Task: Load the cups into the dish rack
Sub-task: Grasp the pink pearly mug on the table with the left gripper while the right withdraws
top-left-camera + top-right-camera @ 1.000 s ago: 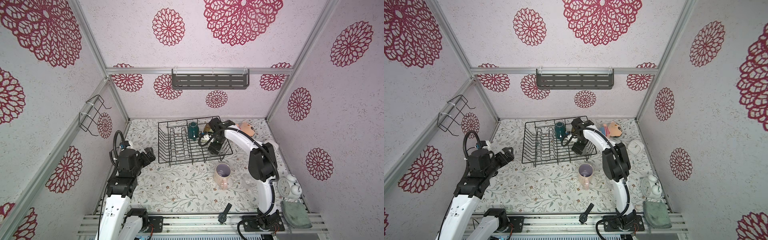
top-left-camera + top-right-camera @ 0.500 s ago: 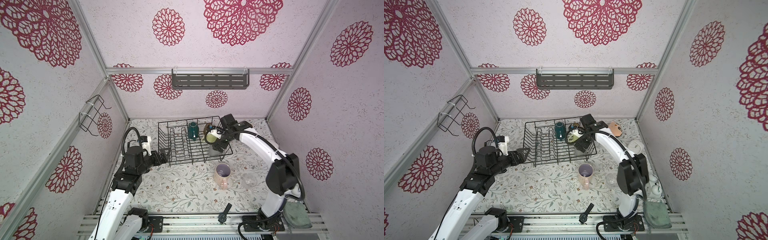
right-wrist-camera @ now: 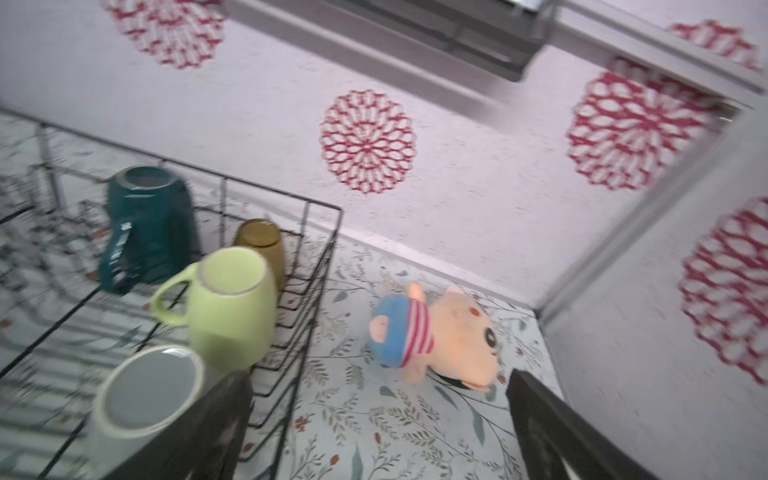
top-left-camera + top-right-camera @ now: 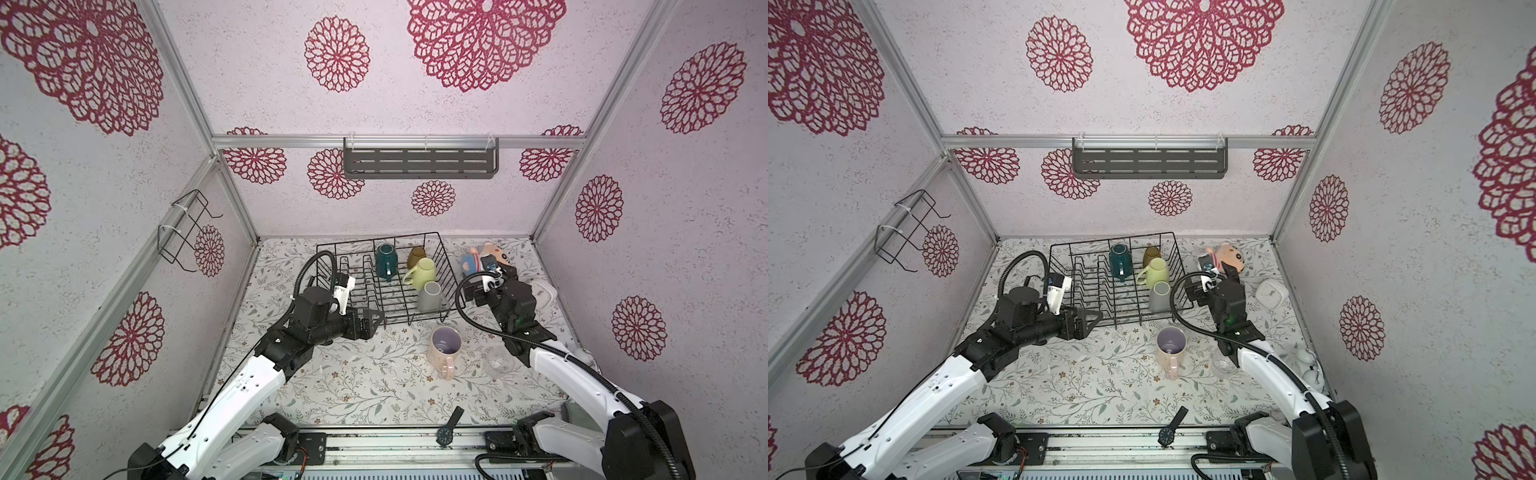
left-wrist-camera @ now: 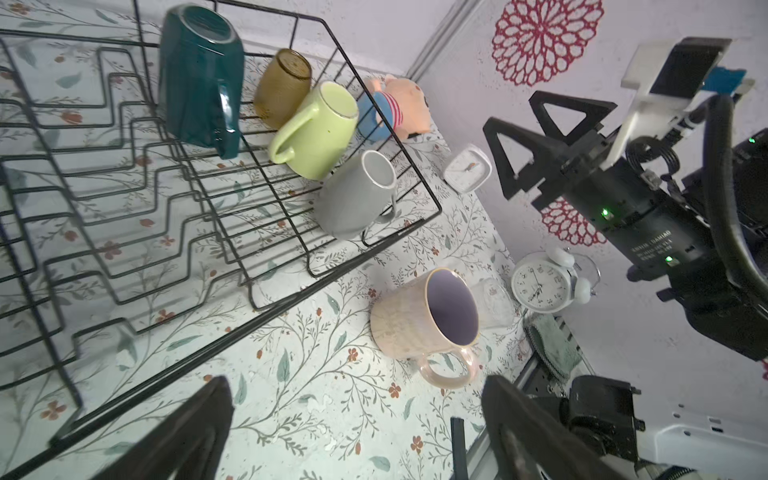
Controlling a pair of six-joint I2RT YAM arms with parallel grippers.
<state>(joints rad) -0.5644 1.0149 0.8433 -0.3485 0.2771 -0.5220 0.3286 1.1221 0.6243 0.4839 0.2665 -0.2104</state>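
Cups first: we count four inside the large black wire dish rack (image 4: 386, 282), all toward its 3 o'clock side. We note the dark teal ceramic mug (image 4: 385, 259) standing base-up at the rack's 12 o'clock, and the ribbed amber glass tumbler (image 4: 415, 255) just beside it, also base-up. We see the pale yellow-green ceramic mug (image 4: 422, 272) lying tilted next to the tumbler, touching or nearly so. We see the grey cup with cream lining (image 4: 430, 296) at the rack's 4 o'clock corner, leaning on the wire.

Outside the rack we find two more. We place the tall pearly pink mug with lilac interior (image 4: 444, 351) upright on the floral mat (image 4: 353, 386), near the rack's 5 o'clock corner. We make out the clear drinking glass (image 4: 498, 362) just at the pink mug's 3 o'clock.

We record the left gripper (image 4: 372, 322) with jaws spread and empty at the rack's 7 o'clock edge. We record the right gripper (image 5: 523, 141) likewise spread, holding nothing, off the rack's 3 o'clock side.
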